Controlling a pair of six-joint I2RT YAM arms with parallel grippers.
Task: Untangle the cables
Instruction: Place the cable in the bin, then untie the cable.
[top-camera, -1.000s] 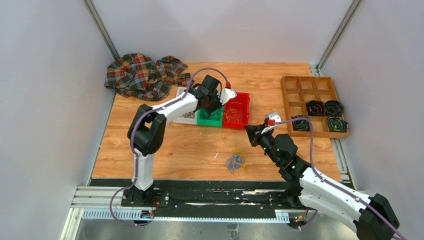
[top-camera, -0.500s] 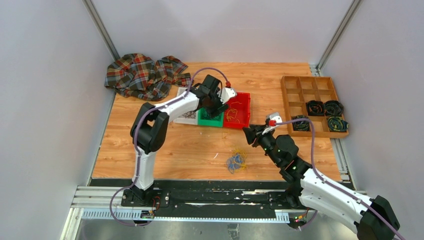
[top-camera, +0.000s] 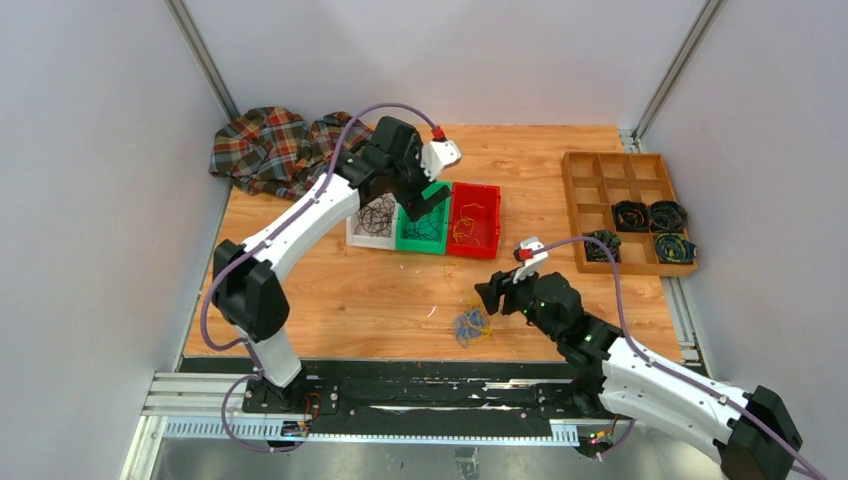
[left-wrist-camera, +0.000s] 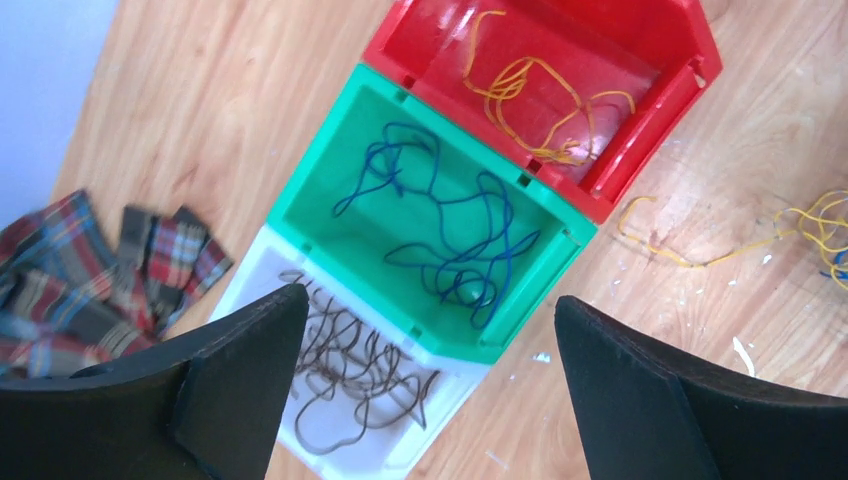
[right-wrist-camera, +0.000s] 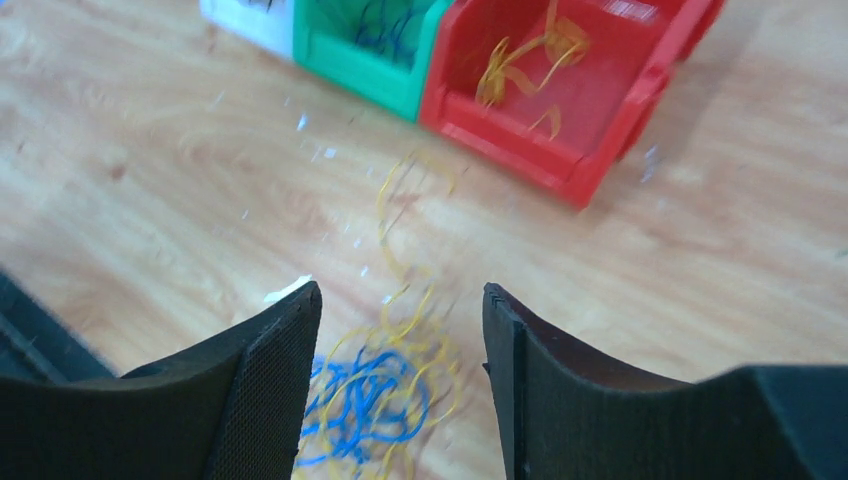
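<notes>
The cables (top-camera: 470, 323) lie as a small blue and yellow clump on the wooden table, near the front. My right gripper (top-camera: 487, 293) hovers just right of it, open and empty; in the right wrist view the clump (right-wrist-camera: 375, 395) lies below and between the fingers of the right gripper (right-wrist-camera: 400, 290). My left gripper (top-camera: 420, 200) hangs open and empty above three bins. Its wrist view shows a blue cable (left-wrist-camera: 450, 225) in the green bin, yellow cable (left-wrist-camera: 530, 90) in the red bin and dark cables (left-wrist-camera: 350, 365) in the white bin.
The white bin (top-camera: 352, 235), green bin (top-camera: 420, 248) and red bin (top-camera: 495, 215) stand side by side mid-table. A wooden compartment tray (top-camera: 600, 165) with dark coiled bundles is at the right. A plaid cloth (top-camera: 285, 150) lies at the back left. Loose yellow wire (left-wrist-camera: 800, 225) lies beside the red bin.
Both grippers have opened. The left one rose and drew back from the green bin. The right one moved nearer, over the clump.
</notes>
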